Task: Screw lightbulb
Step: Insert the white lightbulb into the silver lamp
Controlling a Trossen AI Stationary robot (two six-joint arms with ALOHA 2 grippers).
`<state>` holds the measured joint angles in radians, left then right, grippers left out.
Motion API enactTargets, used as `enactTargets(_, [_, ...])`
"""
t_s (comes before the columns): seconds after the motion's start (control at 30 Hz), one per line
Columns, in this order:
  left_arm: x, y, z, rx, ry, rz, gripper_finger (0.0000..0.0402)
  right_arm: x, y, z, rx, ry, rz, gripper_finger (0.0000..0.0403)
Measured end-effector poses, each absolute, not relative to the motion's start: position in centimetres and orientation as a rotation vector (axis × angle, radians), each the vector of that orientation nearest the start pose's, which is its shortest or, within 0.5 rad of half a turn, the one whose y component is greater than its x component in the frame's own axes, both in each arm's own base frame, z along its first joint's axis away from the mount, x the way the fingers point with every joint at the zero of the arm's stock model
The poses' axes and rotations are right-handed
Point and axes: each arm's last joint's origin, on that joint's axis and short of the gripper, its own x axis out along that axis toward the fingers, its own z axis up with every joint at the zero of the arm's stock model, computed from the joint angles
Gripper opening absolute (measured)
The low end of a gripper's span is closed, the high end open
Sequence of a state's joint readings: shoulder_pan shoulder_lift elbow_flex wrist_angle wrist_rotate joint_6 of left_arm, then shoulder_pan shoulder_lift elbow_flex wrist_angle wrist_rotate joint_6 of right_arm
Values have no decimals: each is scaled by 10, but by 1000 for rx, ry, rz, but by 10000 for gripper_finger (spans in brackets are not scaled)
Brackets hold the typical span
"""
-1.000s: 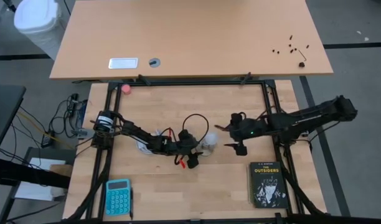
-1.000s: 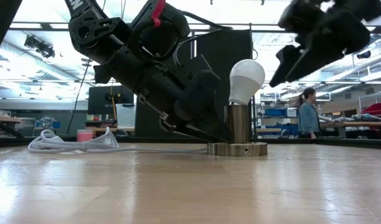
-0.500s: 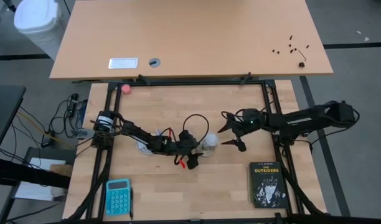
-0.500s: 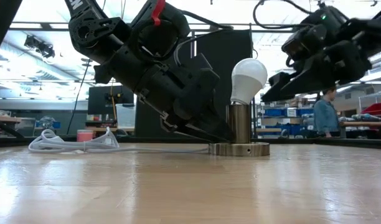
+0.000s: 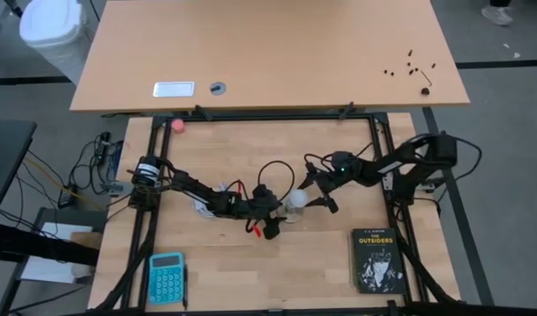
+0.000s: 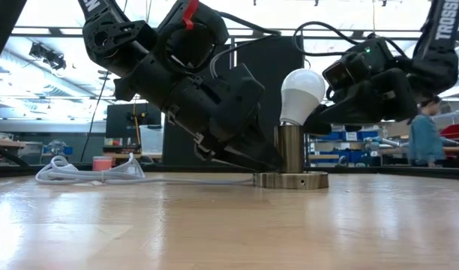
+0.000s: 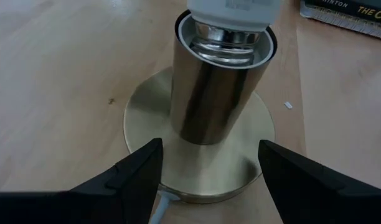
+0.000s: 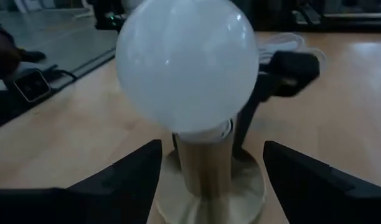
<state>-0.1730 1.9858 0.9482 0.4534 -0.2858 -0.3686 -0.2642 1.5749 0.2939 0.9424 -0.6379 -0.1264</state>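
A white lightbulb (image 6: pixel 302 94) stands upright in the brass socket tube (image 6: pixel 290 148) of a round metallic base (image 6: pixel 290 180) near the middle of the wooden table (image 5: pixel 339 145), its screw end seated in the tube's mouth. The right gripper (image 8: pixel 210 163) faces the globe at bulb height, its two dark fingers (image 8: pixel 112 180) spread to either side of the bulb and not visibly touching it; from above, its fingertips lie just beside the globe on the side toward the right arm. The left gripper (image 7: pixel 210 163) sits low at the table surface on the opposite side, jaws parted around the foot of the socket tube, over the brass disc; whether the fingers press on the base cannot be told. A white cord (image 6: pixel 87 172) trails away across the table behind the left arm.
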Motion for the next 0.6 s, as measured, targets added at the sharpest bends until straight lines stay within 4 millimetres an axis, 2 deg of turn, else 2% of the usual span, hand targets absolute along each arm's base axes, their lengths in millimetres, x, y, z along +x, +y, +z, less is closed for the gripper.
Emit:
enactTargets(0.17, [378,-58,112,-232,543,201,271,244,-43,113,16,276,428,297])
enactTargets(0.27, [378,-58,112,-232,544,198,271,251,-41,114,-10,213,461,300])
enactTargets(0.6, [378,-59,112,-231,545,195,271,255,-38,114,-68,104,495,293])
